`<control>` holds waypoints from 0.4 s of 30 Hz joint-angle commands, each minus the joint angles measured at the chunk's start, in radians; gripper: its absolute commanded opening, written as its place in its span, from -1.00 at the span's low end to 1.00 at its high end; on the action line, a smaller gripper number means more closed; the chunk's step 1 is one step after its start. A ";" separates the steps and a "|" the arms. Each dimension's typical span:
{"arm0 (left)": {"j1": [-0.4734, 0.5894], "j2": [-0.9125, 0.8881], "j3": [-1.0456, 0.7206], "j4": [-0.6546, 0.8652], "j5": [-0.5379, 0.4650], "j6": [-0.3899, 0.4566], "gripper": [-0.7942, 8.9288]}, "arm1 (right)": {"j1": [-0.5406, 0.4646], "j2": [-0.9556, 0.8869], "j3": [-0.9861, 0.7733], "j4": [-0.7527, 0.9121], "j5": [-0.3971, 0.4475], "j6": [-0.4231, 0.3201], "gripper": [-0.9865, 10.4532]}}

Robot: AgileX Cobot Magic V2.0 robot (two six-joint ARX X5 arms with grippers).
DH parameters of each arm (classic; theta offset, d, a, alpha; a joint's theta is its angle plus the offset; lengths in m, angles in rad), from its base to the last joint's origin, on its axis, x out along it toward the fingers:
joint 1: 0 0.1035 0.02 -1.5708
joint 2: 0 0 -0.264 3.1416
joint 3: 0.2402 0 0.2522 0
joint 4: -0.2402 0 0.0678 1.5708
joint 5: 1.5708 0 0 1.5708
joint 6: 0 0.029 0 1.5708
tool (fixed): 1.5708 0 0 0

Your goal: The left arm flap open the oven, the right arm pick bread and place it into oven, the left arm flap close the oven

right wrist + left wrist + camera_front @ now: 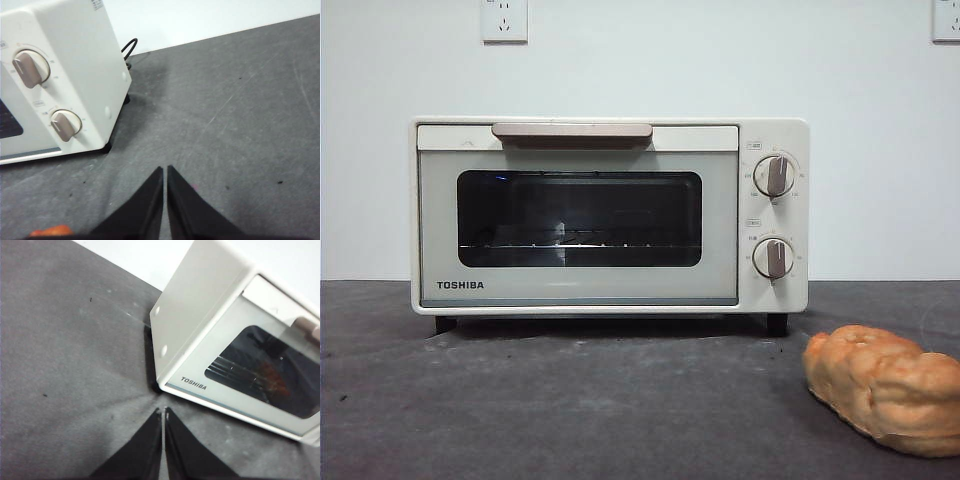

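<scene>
Left pincer [163,412]: jaws together, empty, held over the dark worktop [70,365] just off the oven's near bottom corner on its TOSHIBA side, touching nothing.

Right pincer [165,171]: jaws together, empty, over bare worktop beside the oven's knob side; a sliver of orange, likely the bread, shows at the edge of its wrist view below the jaws.

Oven [610,215]: cream-white, standing square on the worktop against a white wall; door shut, beige bar handle [572,131] along its top edge untouched, wire rack visible through the dark window, nothing seen on it. Two knobs [775,176] on one side.

Bread [885,385]: golden, lumpy loaf lying on the worktop in front of the oven, off its knob side — apart from it, not gripped.

Progress — judged nil. Door not yet flapped open, bread not yet picked or placed, closing not yet due. All three steps remain; the left pincer's reach for the handle looks first.
</scene>
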 commanded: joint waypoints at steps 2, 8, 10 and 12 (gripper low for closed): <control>0.002 0.000 0.057 0.003 -0.003 -0.070 -0.80 | 0.001 -0.002 0.041 0.006 -0.007 0.054 -0.82; 0.002 0.022 0.162 -0.061 -0.002 -0.063 -0.80 | 0.001 0.001 0.119 0.005 -0.007 0.066 -0.82; 0.002 0.040 0.202 -0.090 -0.002 -0.050 -0.80 | 0.001 0.018 0.152 0.003 -0.008 0.066 -0.82; 0.002 0.063 0.242 -0.118 -0.002 -0.016 -0.80 | 0.001 0.043 0.185 -0.003 -0.021 0.065 -0.82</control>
